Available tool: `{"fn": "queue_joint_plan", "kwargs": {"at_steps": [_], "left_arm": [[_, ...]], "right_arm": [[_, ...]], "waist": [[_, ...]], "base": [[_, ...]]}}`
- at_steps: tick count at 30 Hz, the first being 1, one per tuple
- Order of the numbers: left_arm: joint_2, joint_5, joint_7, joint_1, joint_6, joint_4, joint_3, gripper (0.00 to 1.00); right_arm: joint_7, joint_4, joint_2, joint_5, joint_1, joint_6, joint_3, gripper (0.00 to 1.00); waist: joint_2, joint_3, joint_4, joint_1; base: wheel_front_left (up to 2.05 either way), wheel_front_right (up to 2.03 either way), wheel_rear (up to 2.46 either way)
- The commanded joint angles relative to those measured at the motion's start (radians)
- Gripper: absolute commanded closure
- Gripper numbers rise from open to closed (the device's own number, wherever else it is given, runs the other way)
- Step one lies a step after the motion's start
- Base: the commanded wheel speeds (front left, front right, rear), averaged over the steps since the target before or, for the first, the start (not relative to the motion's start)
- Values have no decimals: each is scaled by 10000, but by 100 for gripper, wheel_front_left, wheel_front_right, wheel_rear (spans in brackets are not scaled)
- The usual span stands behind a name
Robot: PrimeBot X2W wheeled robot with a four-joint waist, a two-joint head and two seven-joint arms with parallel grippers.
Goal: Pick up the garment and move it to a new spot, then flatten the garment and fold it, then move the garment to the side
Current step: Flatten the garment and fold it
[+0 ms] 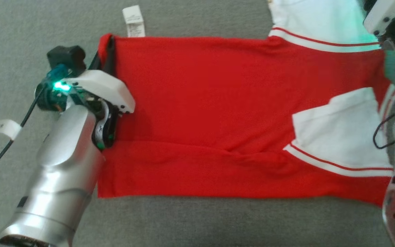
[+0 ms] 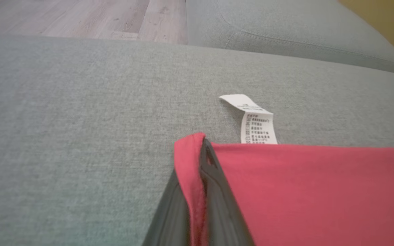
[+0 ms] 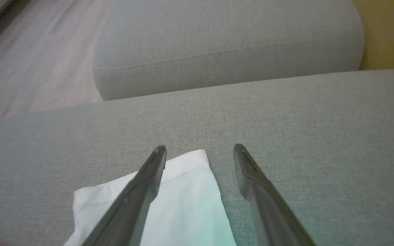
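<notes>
Spread flat across grey woven-fabric sofa cushion [image 1: 197, 219]: red knit garment [image 1: 201, 113] with white, red-striped sleeves. Lengthwise left to right in head view, hem end at left, sleeve end at right. Near sleeve [image 1: 341, 133] folded in over red body. Far sleeve [image 1: 321, 20] lying out on cushion at top right. Long crease along lower part of body.

Left gripper [image 2: 202, 150], long dark fingers: clenched on garment's hem edge, near far corner. Red fabric rolled up between jaws, both fingers pressed against it. Low, at cushion level.

Right gripper [image 3: 199, 148]: released, jaws wide apart, grasping nothing. Over tip of far sleeve, one finger across white fabric, other over bare cushion. Contact with fabric: cannot tell.

Small white printed care label [image 1: 133, 21] sticking out from garment's far edge, flat on cushion, just beside left fingertips.

Beyond: second grey cushion [image 2: 286, 37], pale wood-plank floor [image 2: 80, 17], yellow wall [image 3: 388, 34].
</notes>
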Motion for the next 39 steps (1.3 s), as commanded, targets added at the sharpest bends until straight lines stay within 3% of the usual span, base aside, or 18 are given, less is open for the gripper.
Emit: {"fn": "queue_joint_plan", "kwargs": {"at_steps": [1, 9, 10, 11, 16, 23, 27, 32, 39], "left_arm": [[155, 98, -86, -143, -32, -155, 101, 100], [24, 118, -386, -205, -118, -329, -35, 100], [35, 114, -409, -196, -119, -338, -36, 100], [54, 110, -425, -186, -114, -340, -35, 100], [144, 82, -604, -151, -128, -352, 9, 100], [260, -92, -1706, 133, -317, -264, 301, 100], [490, -101, -2299, 486, -822, -295, 296, 100], [782, -175, -2629, 1194, -1286, -325, 388, 100], [1227, -39, -2765, 2259, -1548, -620, 535, 100]], "right_arm": [[51, -91, -51, -144, -292, -9, 129, 0], [108, 1400, -380, -297, -732, -9, 622, 0], [145, 1514, -414, -263, -732, -9, 796, 23], [131, 1586, -485, -261, -727, -9, 1017, 100], [-255, 1773, -659, 64, -702, -9, 1416, 100], [-1992, 1684, -853, 825, -518, -9, 1637, 100], [-2393, 1338, -828, 1433, -11, -9, 1602, 100], [-2236, 133, -844, 1997, 1203, -9, 1782, 100], [-1325, -2707, -881, 2206, 3803, -9, 1303, 100]], "waist": [[0, 273, 311, -1], [0, 527, 498, -1], [0, 527, 476, -1], [0, 524, 448, -1], [0, 453, 327, -1], [0, -42, 132, -1], [0, -577, -106, -1], [0, -1261, -456, -1], [0, -1866, -896, -1]], "base": [[0, 0, 0], [0, 0, 0], [0, 0, 0], [0, 0, 0], [0, 0, 0], [0, 0, 0], [0, 0, 0], [0, 0, 0], [0, 0, 0]]}}
